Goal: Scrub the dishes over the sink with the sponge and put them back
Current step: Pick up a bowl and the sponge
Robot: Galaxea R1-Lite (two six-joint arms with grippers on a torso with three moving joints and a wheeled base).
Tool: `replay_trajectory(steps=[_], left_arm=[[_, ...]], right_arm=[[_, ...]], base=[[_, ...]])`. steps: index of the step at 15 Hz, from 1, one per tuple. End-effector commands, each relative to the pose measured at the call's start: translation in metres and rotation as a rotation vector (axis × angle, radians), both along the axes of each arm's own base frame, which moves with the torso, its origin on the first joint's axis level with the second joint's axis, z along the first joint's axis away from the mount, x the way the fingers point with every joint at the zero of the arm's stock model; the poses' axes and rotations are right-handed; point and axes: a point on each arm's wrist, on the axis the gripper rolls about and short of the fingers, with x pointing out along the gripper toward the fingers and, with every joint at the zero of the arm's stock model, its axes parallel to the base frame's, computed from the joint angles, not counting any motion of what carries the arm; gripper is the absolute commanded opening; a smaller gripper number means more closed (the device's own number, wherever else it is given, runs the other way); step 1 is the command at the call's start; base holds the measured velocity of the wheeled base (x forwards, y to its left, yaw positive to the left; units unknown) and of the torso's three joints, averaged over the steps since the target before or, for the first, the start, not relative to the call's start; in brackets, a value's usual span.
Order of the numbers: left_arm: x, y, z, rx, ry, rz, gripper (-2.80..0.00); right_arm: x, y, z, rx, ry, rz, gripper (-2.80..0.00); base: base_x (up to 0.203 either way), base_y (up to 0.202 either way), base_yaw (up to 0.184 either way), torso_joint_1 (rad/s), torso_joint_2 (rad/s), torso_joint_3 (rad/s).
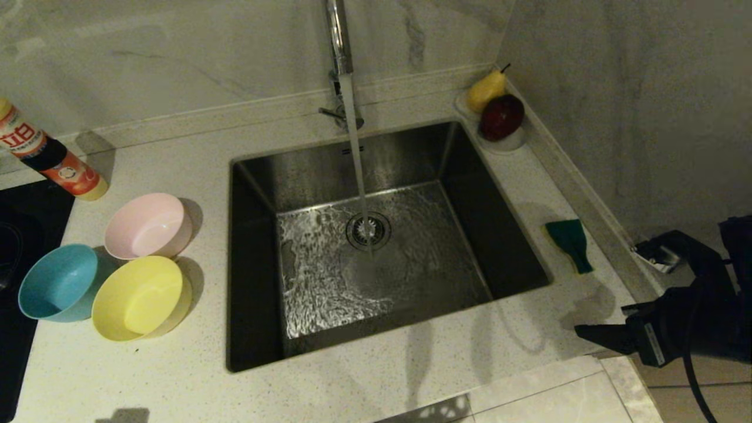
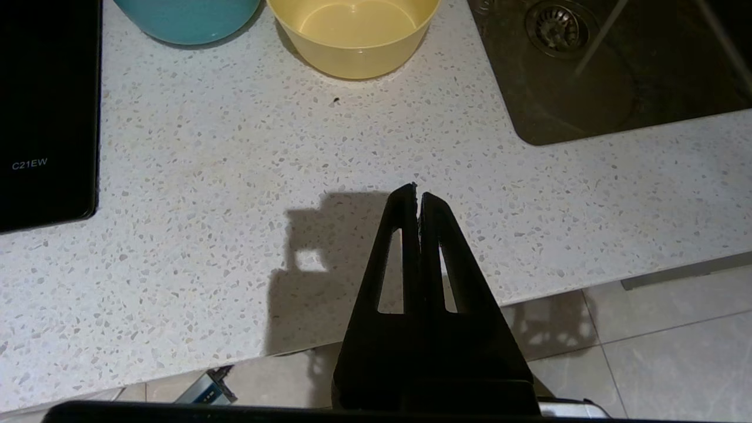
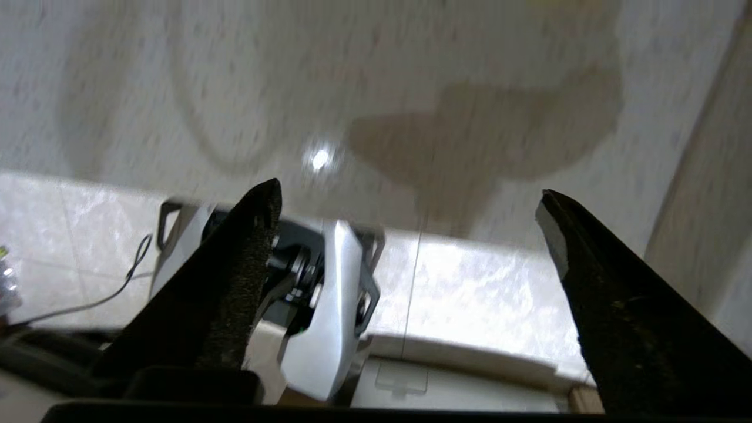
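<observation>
Three bowls stand together on the counter left of the sink (image 1: 252,264): pink (image 1: 147,226), light blue (image 1: 59,291) and yellow (image 1: 141,298). Water runs from the tap (image 1: 339,35) onto the drain strainer (image 1: 368,231). The sponge (image 1: 570,244) lies green side up on the counter right of the sink. My right gripper (image 3: 408,194) is open and empty, off the counter's front right corner and short of the sponge; both fingers show in the head view. My left gripper (image 2: 416,191) is shut and empty over the counter's front edge, short of the yellow bowl (image 2: 352,35) and blue bowl (image 2: 188,20).
A dish soap bottle (image 1: 47,155) stands at the back left beside a black cooktop (image 1: 23,235). A pear (image 1: 486,89) and a red apple (image 1: 501,117) sit on white saucers at the back right corner. A wall runs along the counter's right side.
</observation>
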Motion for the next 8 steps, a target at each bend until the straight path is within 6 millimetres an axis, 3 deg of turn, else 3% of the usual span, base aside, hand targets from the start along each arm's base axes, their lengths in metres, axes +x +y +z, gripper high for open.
replay_trajectory(steps=[1, 8], left_arm=[[0.0, 0.0, 0.0, 0.0, 0.003, 0.0, -2.8], [0.0, 0.0, 0.0, 0.0, 0.002, 0.0, -2.8]], right_arm=[[0.011, 0.002, -0.01, -0.013, 0.009, 0.001, 0.0], [0.031, 0.004, -0.017, -0.054, -0.032, 0.006, 0.0]], base=[[0.0, 0.0, 0.0, 0.0, 0.0, 0.0], [0.0, 0.0, 0.0, 0.0, 0.0, 0.0]])
